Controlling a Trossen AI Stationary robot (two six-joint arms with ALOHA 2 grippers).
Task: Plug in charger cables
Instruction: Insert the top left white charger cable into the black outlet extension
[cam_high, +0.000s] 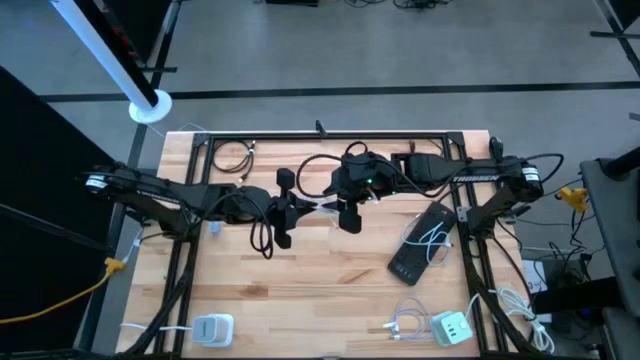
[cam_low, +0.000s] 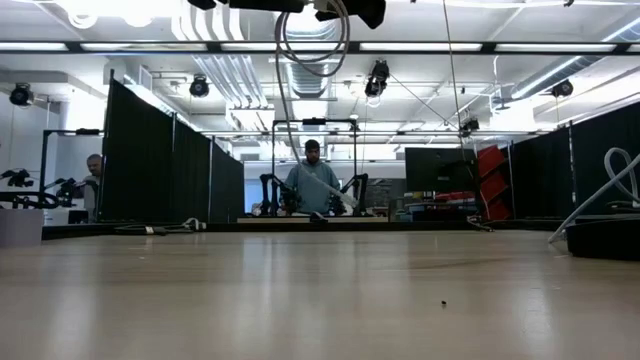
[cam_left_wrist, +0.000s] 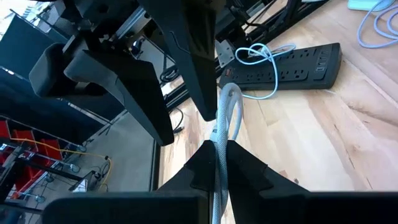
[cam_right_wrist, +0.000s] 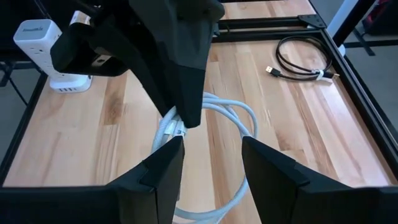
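You have no cable plugged in yet: your left gripper (cam_left_wrist: 217, 149) is closed on a white cable (cam_left_wrist: 225, 115) held in the air, your right gripper (cam_right_wrist: 208, 158) stands half open beside it, and the power strip (cam_high: 418, 245) still waits.

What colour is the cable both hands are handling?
White cable, clearest in the right wrist view.

"TROSSEN" in white letters along the right arm (cam_high: 478, 180); no other legible text.

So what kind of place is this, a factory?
More likely a robotics lab: black curtains partition the hall, a person sits at another arm rig, and the wooden table holds a power strip.
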